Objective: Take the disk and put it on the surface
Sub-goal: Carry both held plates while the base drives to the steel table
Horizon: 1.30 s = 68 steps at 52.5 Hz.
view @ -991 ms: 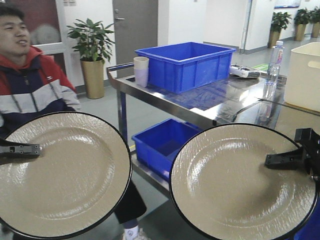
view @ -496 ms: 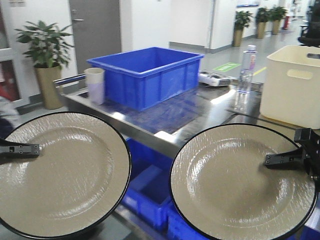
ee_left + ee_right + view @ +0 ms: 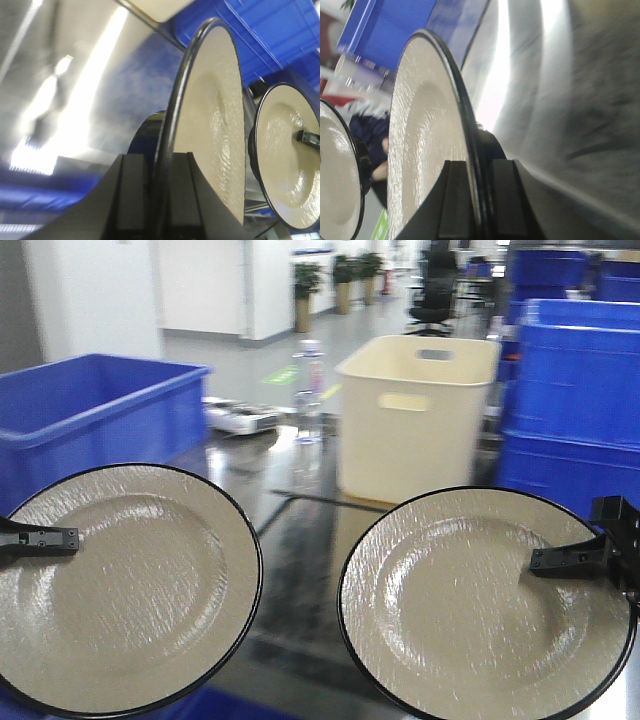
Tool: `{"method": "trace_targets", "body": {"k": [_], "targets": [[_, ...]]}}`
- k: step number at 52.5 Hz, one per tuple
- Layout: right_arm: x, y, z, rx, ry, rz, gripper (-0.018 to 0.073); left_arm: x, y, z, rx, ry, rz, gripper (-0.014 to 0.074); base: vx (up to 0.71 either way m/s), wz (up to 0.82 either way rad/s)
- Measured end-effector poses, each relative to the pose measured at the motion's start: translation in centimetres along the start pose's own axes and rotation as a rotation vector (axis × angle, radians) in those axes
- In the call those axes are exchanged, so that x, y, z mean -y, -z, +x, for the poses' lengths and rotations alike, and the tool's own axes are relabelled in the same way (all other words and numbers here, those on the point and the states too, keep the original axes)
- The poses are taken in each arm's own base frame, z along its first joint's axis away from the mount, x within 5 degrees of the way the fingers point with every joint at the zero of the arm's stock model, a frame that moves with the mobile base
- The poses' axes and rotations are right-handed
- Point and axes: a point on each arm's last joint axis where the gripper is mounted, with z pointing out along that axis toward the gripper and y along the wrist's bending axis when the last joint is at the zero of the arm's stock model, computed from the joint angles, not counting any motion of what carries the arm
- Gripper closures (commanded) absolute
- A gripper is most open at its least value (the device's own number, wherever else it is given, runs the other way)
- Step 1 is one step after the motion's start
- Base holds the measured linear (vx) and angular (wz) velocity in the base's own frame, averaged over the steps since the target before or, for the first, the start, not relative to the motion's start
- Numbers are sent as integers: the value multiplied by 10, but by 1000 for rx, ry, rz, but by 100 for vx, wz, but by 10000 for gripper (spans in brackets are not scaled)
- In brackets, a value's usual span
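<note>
Left hand (image 3: 60, 538) clamped on rim of left disk (image 3: 130, 590); right hand (image 3: 548, 560) clamped on rim of right disk (image 3: 470, 605). Both disks are held upright in the air. Grab looks done; setting them on the table (image 3: 300, 550) is not yet done.

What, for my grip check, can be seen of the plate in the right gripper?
The plate is round, cream-coloured and glossy, with a fine texture, a shallow well and a thin black rim. It stands on edge in the air, clear of the shiny metal tabletop, facing the front camera. The right gripper pinches its rim from both faces.
</note>
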Motion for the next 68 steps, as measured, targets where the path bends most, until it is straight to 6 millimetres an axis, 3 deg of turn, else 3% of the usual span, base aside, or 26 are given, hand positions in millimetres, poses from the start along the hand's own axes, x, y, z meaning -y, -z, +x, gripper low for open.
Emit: {"method": "trace_targets", "body": {"k": [24, 68], "targets": [[1, 0, -1, 15, -3, 7, 568, 1, -2, 1, -6, 0, 7, 604, 21, -61], [1, 0, -1, 16, -3, 8, 568, 1, -2, 1, -6, 0, 7, 604, 3, -11]]}}
